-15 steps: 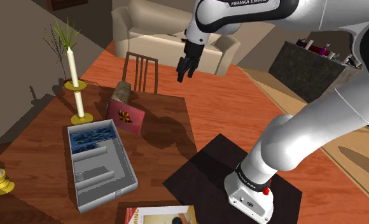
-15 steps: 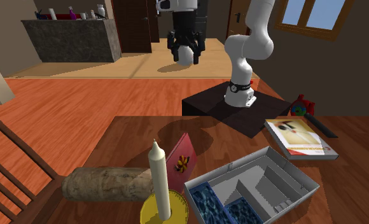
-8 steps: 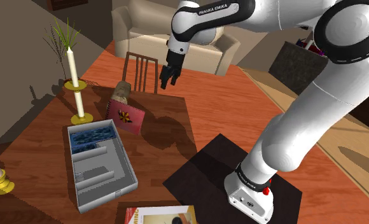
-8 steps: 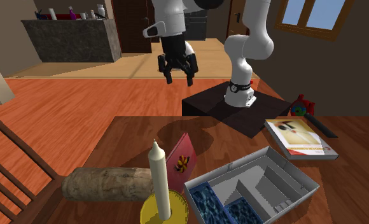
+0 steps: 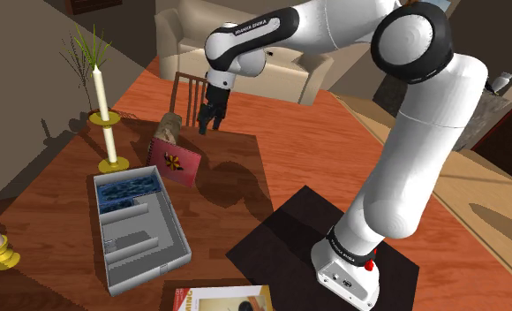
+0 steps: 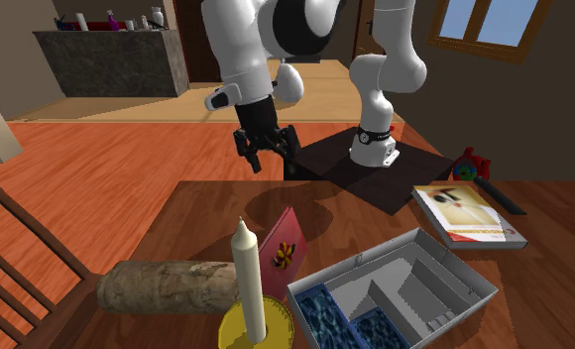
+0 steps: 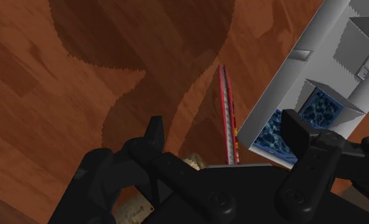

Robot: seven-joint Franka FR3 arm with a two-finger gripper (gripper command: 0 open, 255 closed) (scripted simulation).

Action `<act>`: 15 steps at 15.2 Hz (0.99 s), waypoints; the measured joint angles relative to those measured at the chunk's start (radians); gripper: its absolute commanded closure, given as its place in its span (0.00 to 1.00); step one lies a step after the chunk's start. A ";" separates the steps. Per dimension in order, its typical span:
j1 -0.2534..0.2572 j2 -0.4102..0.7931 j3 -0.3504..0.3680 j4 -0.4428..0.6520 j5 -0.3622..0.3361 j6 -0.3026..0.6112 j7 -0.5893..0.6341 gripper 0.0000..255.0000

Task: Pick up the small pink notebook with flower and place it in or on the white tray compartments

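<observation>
Your jaws are standing released and spread wide, gripping nothing and touching nothing as they are hovering in the air. In the shoulder view the pink notebook (image 5: pixel 176 163) is sitting at about 7 o'clock from them, near but apart. It is standing on edge on the table (image 5: pixel 232 185), showing its flower cover and tilting back against a log (image 5: pixel 169 126). In the wrist view you are seeing the notebook (image 7: pixel 228 108) edge-on, lined up between the two spread tips. The white tray (image 5: pixel 157 231) is lying at 7 o'clock from the notebook in the shoulder view, just beside it. Its blue-patterned compartments (image 5: pixel 126 187) are sitting at the end nearest the notebook.
</observation>
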 measured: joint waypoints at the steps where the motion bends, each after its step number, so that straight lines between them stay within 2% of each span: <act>1: 0.002 0.047 0.008 0.042 0.016 0.000 -0.009 0.00; 9: -0.005 0.345 0.068 0.307 0.105 -0.029 -0.078 0.00; 15: 0.006 0.395 0.082 0.310 0.120 0.018 -0.085 0.00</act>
